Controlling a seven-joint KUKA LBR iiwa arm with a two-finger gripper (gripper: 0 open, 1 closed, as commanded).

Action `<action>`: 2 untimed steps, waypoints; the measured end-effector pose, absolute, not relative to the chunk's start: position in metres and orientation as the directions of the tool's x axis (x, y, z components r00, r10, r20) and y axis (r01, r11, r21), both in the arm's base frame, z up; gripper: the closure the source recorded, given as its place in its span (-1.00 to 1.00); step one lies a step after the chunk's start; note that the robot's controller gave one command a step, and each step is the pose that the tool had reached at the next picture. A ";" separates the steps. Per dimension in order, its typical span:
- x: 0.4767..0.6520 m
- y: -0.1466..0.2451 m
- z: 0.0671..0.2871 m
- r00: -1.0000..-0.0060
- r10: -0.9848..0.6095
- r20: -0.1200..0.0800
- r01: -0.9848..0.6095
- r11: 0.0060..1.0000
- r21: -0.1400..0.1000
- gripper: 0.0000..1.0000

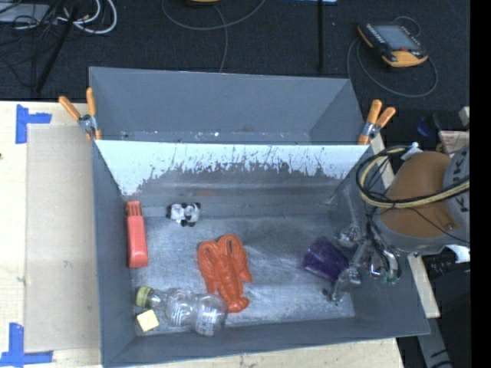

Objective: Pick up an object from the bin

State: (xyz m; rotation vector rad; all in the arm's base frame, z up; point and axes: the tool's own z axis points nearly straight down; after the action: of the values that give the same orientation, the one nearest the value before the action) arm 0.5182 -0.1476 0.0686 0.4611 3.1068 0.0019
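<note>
A clear plastic bottle (186, 311) lies near-left in the bin (230, 110), with an orange lobster toy (225, 271) just beyond. At the right, the claw (347, 276) touches a purple lump (322, 257); I cannot tell whether it is apart or together. A red brush (136, 236) lies far-left.

brush (136, 234) 1 | lobster (224, 271) 1 | bottle (182, 310) 1 | purple thing (324, 257) 1 | black-white toy (184, 214) 1

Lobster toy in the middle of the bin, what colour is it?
The lobster toy is orange-red; the camera view shows it.
</note>
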 end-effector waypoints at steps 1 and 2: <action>0.521 -0.145 0.073 -0.931 0.366 -0.005 0.366 0.931 -0.002 1.00; 0.521 -0.145 0.073 -0.931 0.365 -0.005 0.365 0.931 -0.002 1.00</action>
State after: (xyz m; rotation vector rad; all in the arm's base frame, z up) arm 0.5214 -0.1447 0.0726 0.5833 3.0824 -0.0042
